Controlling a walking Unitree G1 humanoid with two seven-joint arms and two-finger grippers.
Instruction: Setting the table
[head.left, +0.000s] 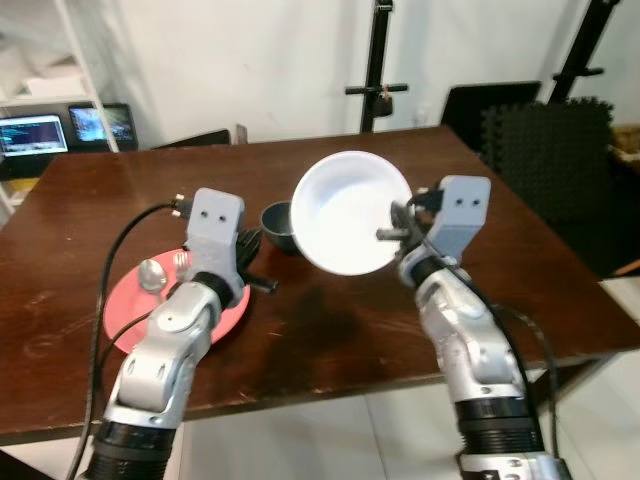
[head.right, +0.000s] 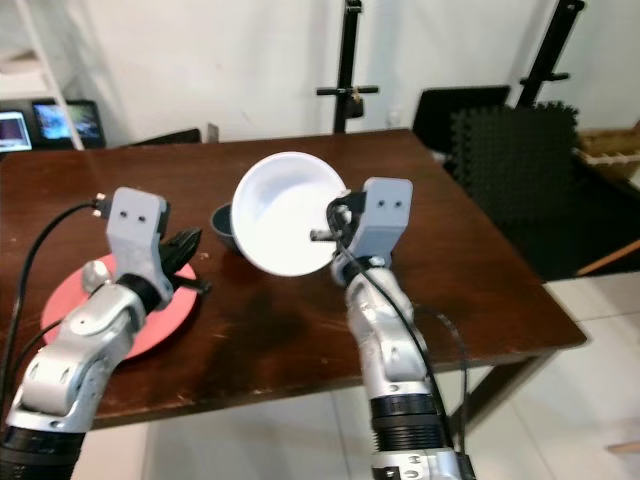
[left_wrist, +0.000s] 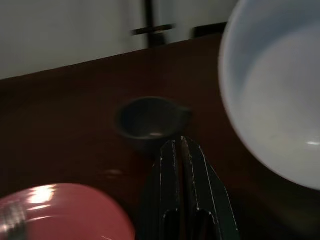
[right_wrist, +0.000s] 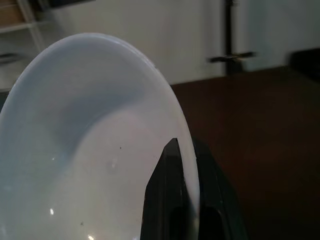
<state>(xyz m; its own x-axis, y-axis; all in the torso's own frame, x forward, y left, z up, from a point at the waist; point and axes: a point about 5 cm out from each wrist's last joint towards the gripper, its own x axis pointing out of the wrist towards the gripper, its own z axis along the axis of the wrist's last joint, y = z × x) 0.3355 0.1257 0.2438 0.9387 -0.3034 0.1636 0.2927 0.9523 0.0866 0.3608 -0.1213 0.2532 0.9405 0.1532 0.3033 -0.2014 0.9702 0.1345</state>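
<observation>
Setting table: my right gripper (head.left: 400, 232) pinched white bowl (head.left: 350, 212) rim, tilted above table (head.left: 560, 270); levelling before lowering seemed wise; left gripper (left_wrist: 182, 165) closed, empty.

White bowl (head.left: 350, 212); dark blue cup (head.left: 279, 225); red plate (head.left: 128, 305); dark brown table (head.left: 330, 330).

I see right gripper (right_wrist: 187, 165) raised mid-table, fingers pinched together; left gripper (left_wrist: 182, 160) raised near table's left side, fingers closed.

Behind your counter: white shelf (head.left: 85, 80) with two lit screens (head.left: 32, 134), black stands (head.left: 378, 70), dark foam mats (head.left: 555, 150), white wall (head.left: 260, 50).
</observation>
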